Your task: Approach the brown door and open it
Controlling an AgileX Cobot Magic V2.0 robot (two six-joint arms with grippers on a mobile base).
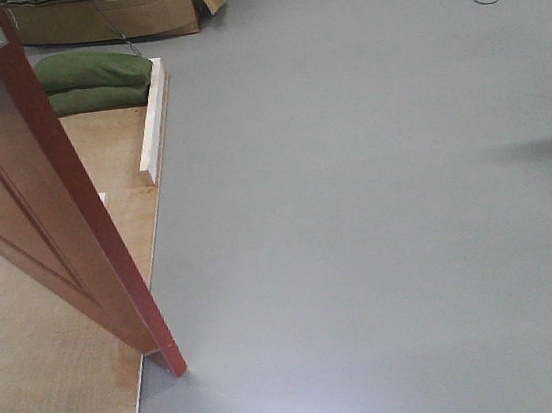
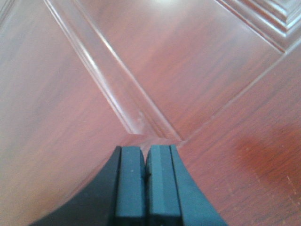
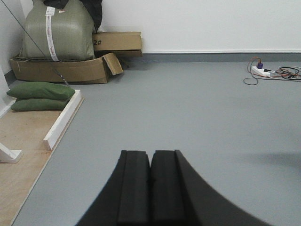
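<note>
At the door — push it wide

It stands left, partly open. Left gripper, jaws pressed together, sits close to a panel corner — push flat and slow so it won't slip. Right gripper, jaws pressed together too, faces the grey floor.

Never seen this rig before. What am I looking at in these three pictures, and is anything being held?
A mobile robot with two arms. The front camera looks down at grey floor and the brown door, standing at an angle over a plywood base. The other cameras sit on the wrists. The left jaws are shut, empty, close to the door's panel moulding. The right jaws, also shut and empty, face green sacks, cardboard boxes and a power strip.
</note>
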